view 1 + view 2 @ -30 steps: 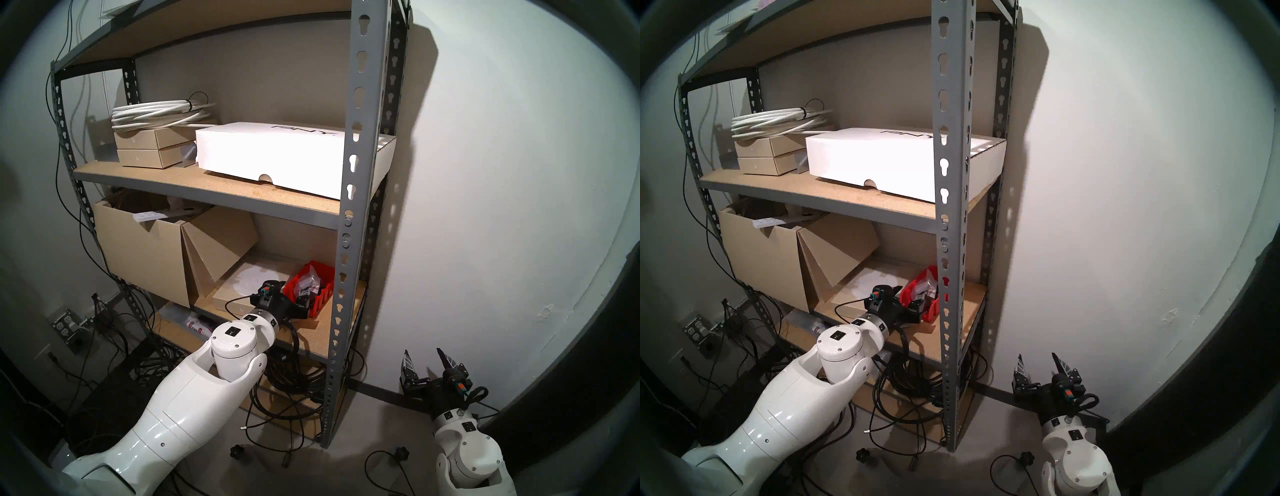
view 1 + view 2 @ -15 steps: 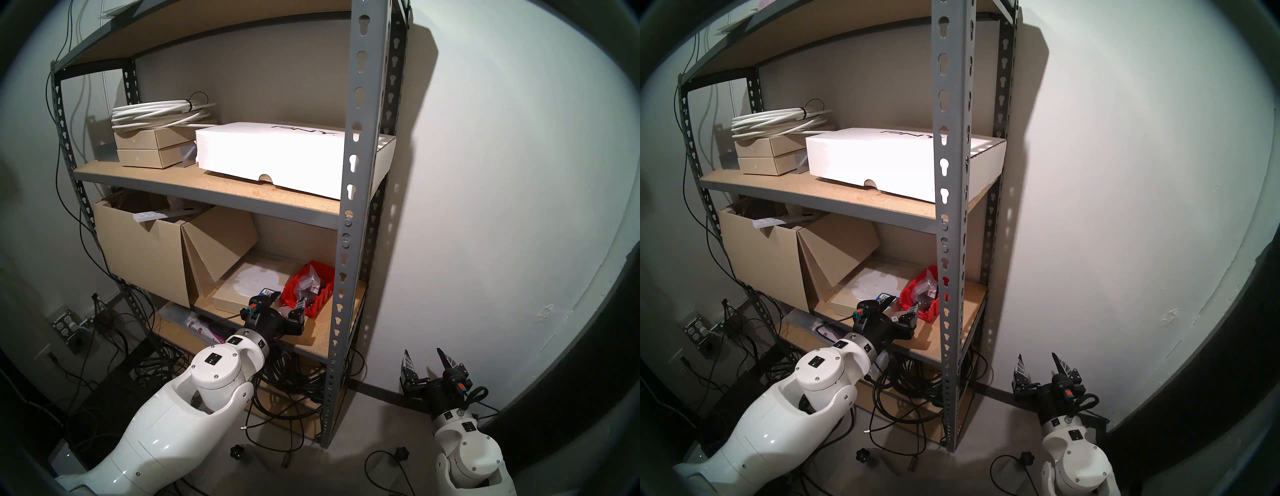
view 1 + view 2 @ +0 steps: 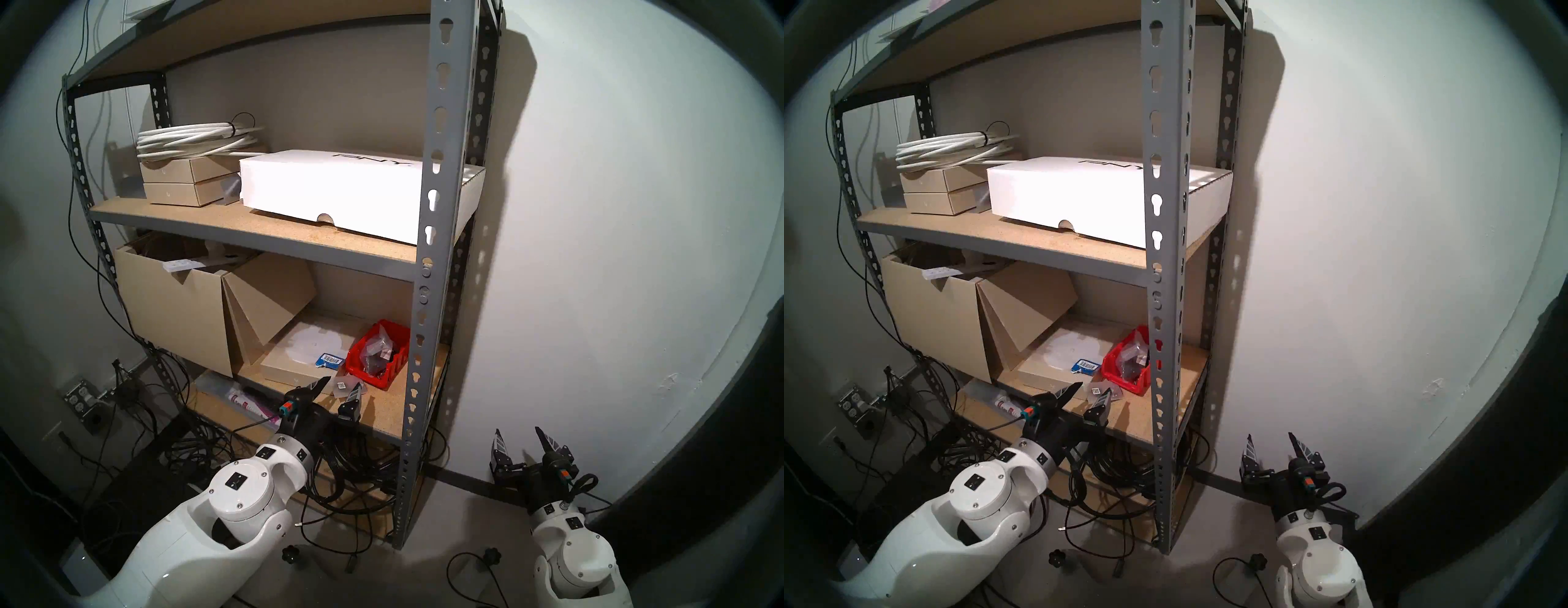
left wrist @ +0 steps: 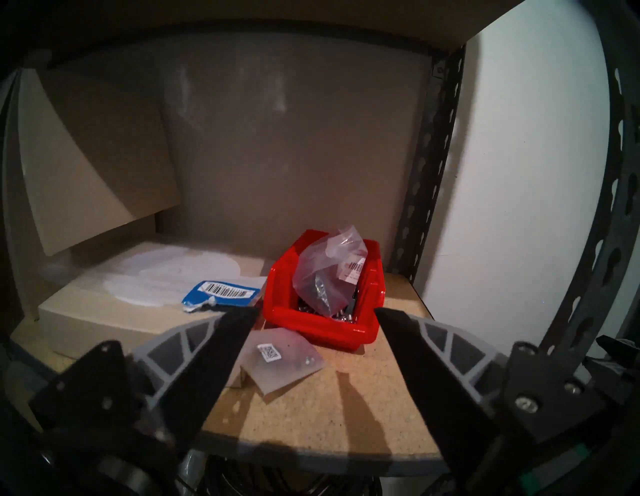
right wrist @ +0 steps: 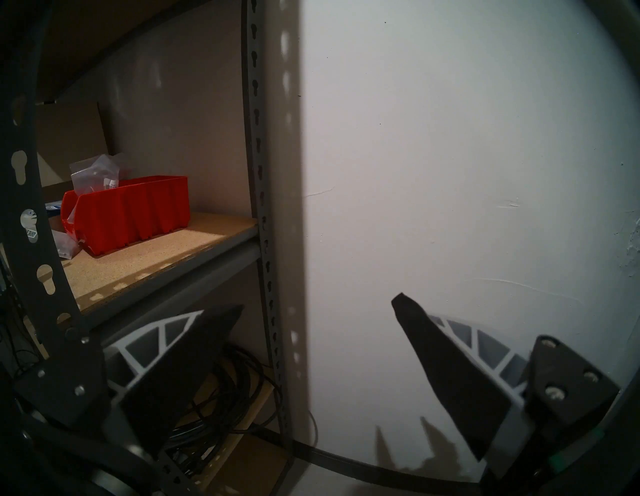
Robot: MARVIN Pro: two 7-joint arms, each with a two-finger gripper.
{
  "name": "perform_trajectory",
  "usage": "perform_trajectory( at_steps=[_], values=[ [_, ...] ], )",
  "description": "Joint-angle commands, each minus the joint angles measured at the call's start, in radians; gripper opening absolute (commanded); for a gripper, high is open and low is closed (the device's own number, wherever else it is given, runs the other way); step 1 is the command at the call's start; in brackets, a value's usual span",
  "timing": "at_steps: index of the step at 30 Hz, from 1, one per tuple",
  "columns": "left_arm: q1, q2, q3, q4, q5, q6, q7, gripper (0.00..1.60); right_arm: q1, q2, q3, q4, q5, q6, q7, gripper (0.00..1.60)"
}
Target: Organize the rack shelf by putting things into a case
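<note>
The red case (image 3: 392,368) stands at the right end of the lower rack shelf (image 3: 382,414), close to the grey upright. A clear bag of metal parts (image 4: 329,266) sticks up out of it. A small flat clear bag with a QR label (image 4: 284,360) lies on the board just in front of the case. My left gripper (image 3: 342,383) hovers at the shelf's front edge, open and empty, its fingertips either side of that flat bag and short of the case (image 4: 322,332). My right gripper (image 3: 517,431) is open and empty, low by the wall, right of the rack.
A blue barcode packet (image 4: 221,294) lies on a flat tan box (image 3: 288,361) left of the case. A large open cardboard box (image 3: 169,314) fills the shelf's left side. The grey front upright (image 3: 424,297) stands right of the case. Black cables (image 3: 348,467) are piled below the shelf.
My left arm has drawn back from the case to the shelf's front edge, gripper still open. The bag stays in the case. The right arm has not moved.
</note>
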Motion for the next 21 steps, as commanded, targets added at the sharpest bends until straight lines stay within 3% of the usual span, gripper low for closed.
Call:
perform_trajectory(
  at_steps=[1,5,6,13,16,21],
  values=[
    [0.054,0.033,-0.021,-0.009,-0.014,-0.073,-0.043,1.23,0.001,0.0,0.0,-0.021,0.0,-0.002,0.0,1.6],
    [0.061,0.021,-0.029,0.022,-0.026,-0.111,-0.049,1.19,0.001,0.0,0.0,-0.021,0.0,-0.002,0.0,1.6],
    [0.059,0.025,-0.027,0.031,-0.023,-0.114,-0.055,1.1,0.001,0.0,0.0,-0.021,0.0,-0.002,0.0,1.6],
    [0.042,-0.01,-0.015,0.115,-0.023,-0.182,-0.071,1.07,0.001,0.0,0.0,-0.021,0.0,-0.002,0.0,1.6],
    [0.032,-0.018,-0.011,0.134,-0.024,-0.189,-0.077,0.92,0.001,0.0,0.0,-0.021,0.0,-0.002,0.0,1.6],
    [0.013,-0.024,-0.013,0.13,-0.03,-0.187,-0.085,0.94,0.001,0.0,0.0,-0.021,0.0,-0.002,0.0,1.6]
  ],
)
